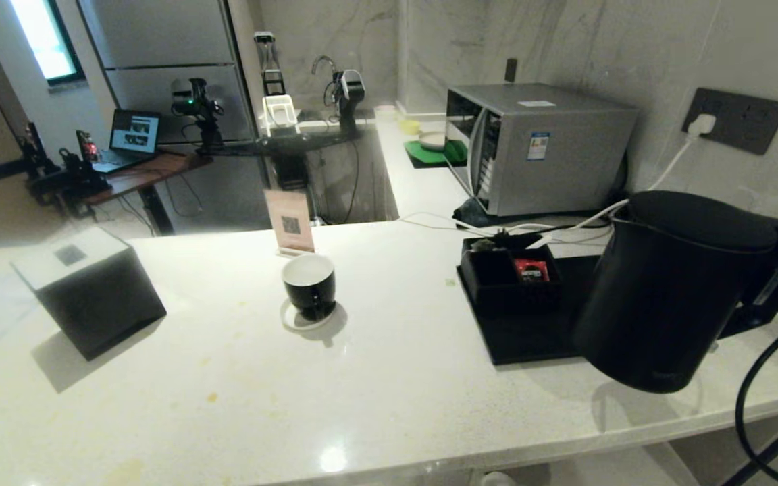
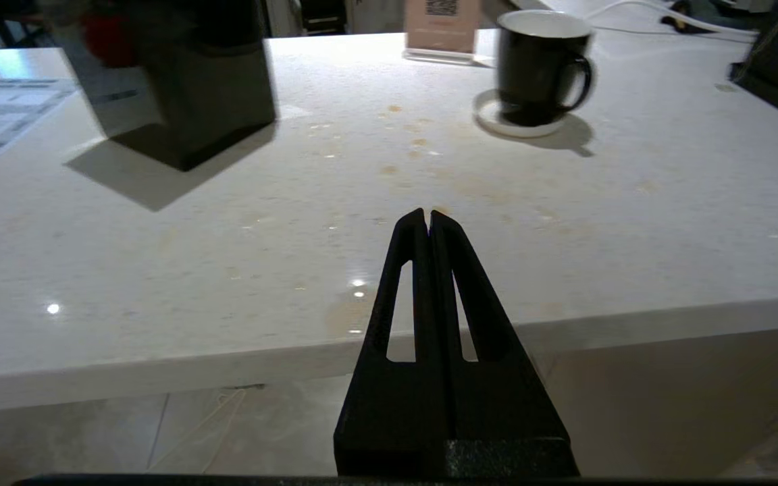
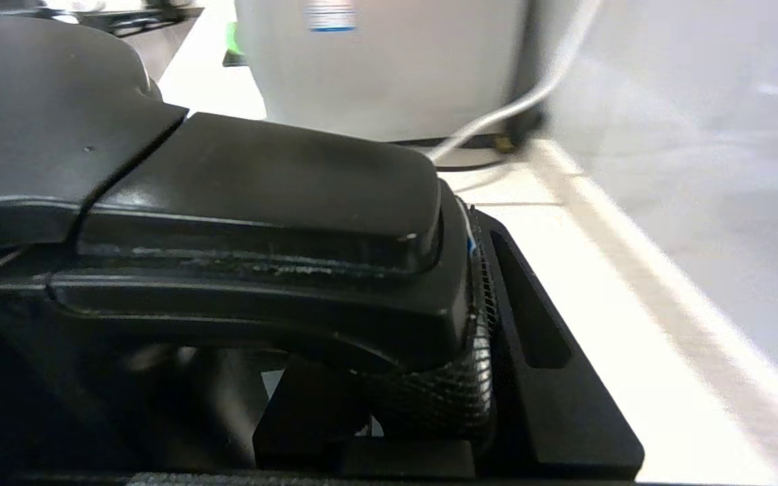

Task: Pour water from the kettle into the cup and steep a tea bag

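Gripping the kettle (image 1: 659, 290) by its handle, the right gripper (image 3: 483, 351) holds it tilted, well right of the cup (image 1: 309, 283); bring the spout over the cup before tipping further.

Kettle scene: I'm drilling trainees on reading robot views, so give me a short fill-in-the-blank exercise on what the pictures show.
1. The right pincer is clamped on the handle of the ____.
2. The cup stands on a small white ____.
3. The left pincer, near the counter edge, is ____.
4. The red packet lies in a compartment of the black ____.

Missing words: kettle; saucer; shut; box
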`<state>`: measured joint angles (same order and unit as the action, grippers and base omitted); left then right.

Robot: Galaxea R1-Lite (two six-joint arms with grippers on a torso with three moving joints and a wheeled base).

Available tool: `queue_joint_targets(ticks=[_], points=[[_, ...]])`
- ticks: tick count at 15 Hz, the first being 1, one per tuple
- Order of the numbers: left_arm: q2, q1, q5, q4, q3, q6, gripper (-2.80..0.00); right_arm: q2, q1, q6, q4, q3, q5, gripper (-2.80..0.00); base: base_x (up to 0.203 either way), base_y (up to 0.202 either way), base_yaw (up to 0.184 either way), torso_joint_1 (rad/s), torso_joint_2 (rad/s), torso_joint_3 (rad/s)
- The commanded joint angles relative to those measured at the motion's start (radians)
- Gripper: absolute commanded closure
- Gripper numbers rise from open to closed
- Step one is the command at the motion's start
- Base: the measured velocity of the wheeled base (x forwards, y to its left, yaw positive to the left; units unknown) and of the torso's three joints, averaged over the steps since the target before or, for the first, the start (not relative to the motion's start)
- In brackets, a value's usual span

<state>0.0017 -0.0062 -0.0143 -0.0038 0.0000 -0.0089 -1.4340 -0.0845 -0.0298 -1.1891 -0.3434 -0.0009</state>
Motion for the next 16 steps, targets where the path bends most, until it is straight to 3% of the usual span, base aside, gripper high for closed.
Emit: queue_joint_targets(ticks=[1, 16], points=[[0.001, 0.0, -0.001, 0.001, 0.0, 0.0, 0.0, 0.001, -0.001, 0.001, -0.007, 0.001, -0.002, 0.0, 0.0, 0.195, 0.0, 0.001, 0.0, 0.005], [0.001, 0.0, -0.001, 0.001, 0.0, 0.0, 0.0, 0.015, -0.001, 0.001, -0.007, 0.021, -0.002, 0.0, 0.0, 0.196, -0.001, 0.003, 0.0, 0.003]])
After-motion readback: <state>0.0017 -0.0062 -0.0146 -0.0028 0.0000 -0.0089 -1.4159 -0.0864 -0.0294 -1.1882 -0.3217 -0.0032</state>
